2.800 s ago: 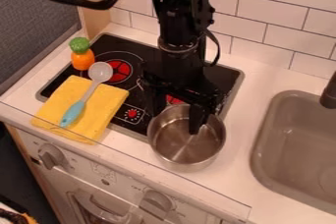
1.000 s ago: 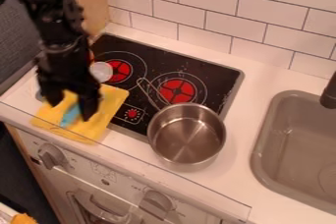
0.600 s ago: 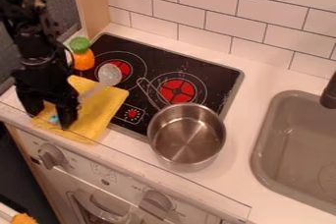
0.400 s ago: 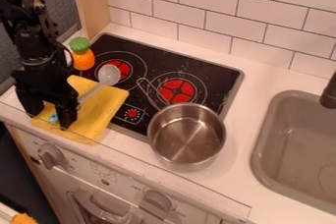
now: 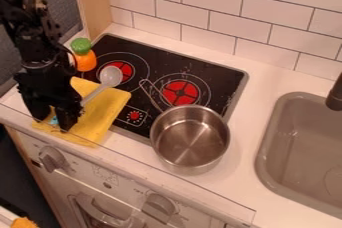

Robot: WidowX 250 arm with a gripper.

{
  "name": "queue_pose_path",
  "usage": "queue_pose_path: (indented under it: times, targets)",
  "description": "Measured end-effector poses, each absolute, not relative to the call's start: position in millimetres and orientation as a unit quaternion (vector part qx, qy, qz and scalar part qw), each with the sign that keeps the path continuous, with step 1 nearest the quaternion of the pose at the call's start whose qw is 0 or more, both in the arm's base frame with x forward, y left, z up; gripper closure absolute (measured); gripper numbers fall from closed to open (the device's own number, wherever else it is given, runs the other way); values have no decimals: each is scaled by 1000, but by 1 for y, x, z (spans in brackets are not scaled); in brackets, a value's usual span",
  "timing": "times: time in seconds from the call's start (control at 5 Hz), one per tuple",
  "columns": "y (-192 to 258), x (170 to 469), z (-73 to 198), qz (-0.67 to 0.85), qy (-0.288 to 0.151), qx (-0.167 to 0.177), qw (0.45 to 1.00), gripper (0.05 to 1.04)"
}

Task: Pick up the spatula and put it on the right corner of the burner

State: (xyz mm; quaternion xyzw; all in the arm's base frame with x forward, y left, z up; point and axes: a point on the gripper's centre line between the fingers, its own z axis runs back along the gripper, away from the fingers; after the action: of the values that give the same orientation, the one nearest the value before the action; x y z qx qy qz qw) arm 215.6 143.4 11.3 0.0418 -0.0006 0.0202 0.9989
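The gripper (image 5: 53,123) hangs low over the left end of the yellow cloth, its two fingers apart on either side of the spatula's blue handle. The spatula (image 5: 111,75), with a grey spoon-like head, lies slanted from the cloth (image 5: 107,109) onto the black burner top (image 5: 224,74). Its head rests over the edge of the left red ring, and most of its handle is hidden behind the gripper.
A metal pot (image 5: 189,139) overlaps the burner's front right edge, its handle pointing back left. An orange toy with a green top (image 5: 85,62) stands beside the arm. Right of the counter is a sink (image 5: 300,147), and a tiled wall runs behind.
The gripper has moved from above the pot to the cloth at left, and its fingers have lately drawn closer together. The spatula's head has shifted slightly right.
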Motion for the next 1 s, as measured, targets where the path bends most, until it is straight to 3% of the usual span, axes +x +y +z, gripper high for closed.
queue_pose_path:
  times: [0.2, 0.4, 0.6, 1.0]
  targets:
    - [141, 217, 15, 15, -7, 45, 999, 713]
    - [138, 216, 15, 15, -4, 44, 999, 773]
    - [135, 215, 30, 16, -12, 42, 999, 773]
    - [96, 239, 73, 26, -22, 42, 999, 773]
